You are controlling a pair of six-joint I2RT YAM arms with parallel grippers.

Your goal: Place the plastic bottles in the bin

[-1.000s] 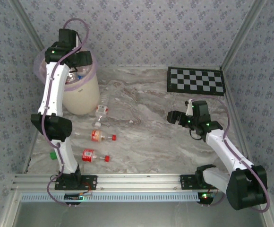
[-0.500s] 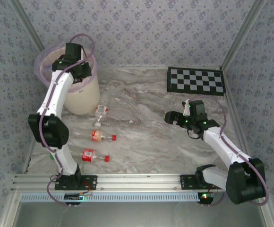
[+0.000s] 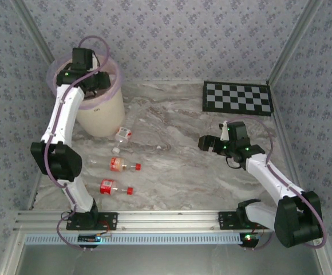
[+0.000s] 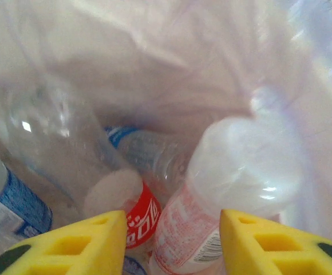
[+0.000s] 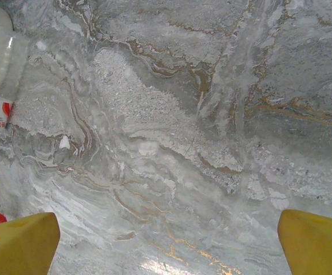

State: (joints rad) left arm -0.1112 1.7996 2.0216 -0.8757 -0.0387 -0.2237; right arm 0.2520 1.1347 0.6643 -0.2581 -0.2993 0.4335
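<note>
I am hanging my left gripper (image 4: pixel 173 243), jaws parted, inside the bin (image 3: pixel 106 117), my right gripper (image 3: pixel 206 142) hovering wide apart well to its right.

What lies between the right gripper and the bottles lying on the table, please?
Just bare marble table between the right gripper and the bottles; the top view shows it.

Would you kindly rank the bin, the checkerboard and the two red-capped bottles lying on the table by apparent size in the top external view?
1. bin
2. checkerboard
3. nearer red-capped bottle and farther red-capped bottle: they look alike, so I leave them tied.
</note>
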